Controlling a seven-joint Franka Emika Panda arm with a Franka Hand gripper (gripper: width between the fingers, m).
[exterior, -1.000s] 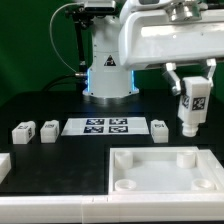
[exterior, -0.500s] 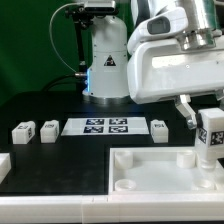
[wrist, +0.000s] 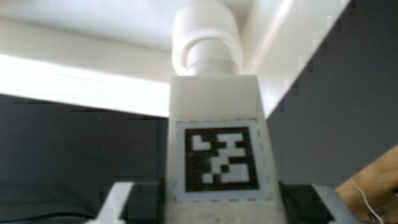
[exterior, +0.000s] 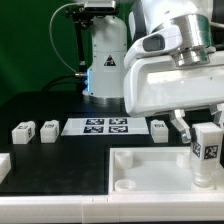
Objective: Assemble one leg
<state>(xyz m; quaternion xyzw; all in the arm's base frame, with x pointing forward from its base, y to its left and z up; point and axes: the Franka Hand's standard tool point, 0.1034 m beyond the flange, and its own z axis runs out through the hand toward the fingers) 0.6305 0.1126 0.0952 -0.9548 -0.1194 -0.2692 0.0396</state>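
My gripper [exterior: 204, 126] is shut on a leg [exterior: 205, 153], a stubby white post with a black-and-white tag on its side. I hold it upright at the exterior view's right, its lower end at the right corner of the large white square panel [exterior: 150, 170]. In the wrist view the leg [wrist: 217, 130] fills the middle between my two fingers [wrist: 139, 205], with the panel's white edge [wrist: 89, 80] beyond it. Three more legs lie on the table: two at the left [exterior: 22, 131] [exterior: 48, 128] and one [exterior: 159, 128] right of the marker board.
The marker board [exterior: 108, 126] lies flat on the black table in front of the robot base [exterior: 105, 70]. A white part [exterior: 4, 165] sits at the exterior view's left edge. A white strip [exterior: 50, 210] runs along the table's front.
My gripper has moved down and toward the exterior view's right front with the leg, from above the table to the panel's right corner.
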